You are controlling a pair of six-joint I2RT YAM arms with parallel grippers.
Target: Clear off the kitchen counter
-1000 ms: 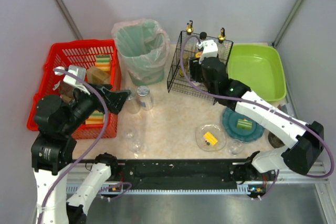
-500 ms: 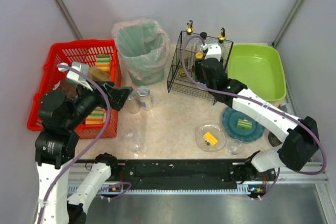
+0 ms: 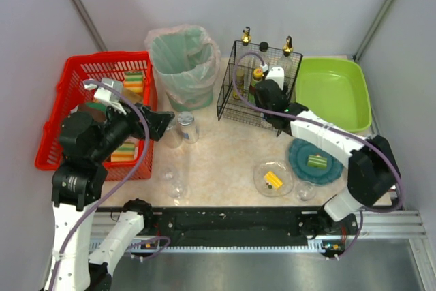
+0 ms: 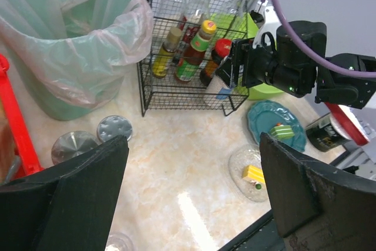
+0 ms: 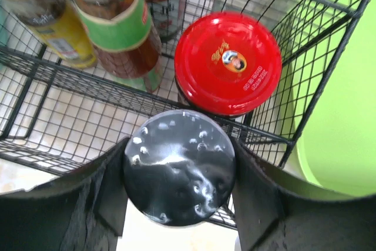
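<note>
Right gripper (image 5: 179,167) has shifted, gripping shaker (image 5: 176,154); wire rack (image 4: 176,95) holds bottles (image 5: 120,27).

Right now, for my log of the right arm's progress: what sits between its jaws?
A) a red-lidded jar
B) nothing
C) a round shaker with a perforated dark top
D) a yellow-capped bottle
C: in the right wrist view the jaws press against both sides of the shaker, while the red-lidded jar stands free behind the rack wire.
</note>
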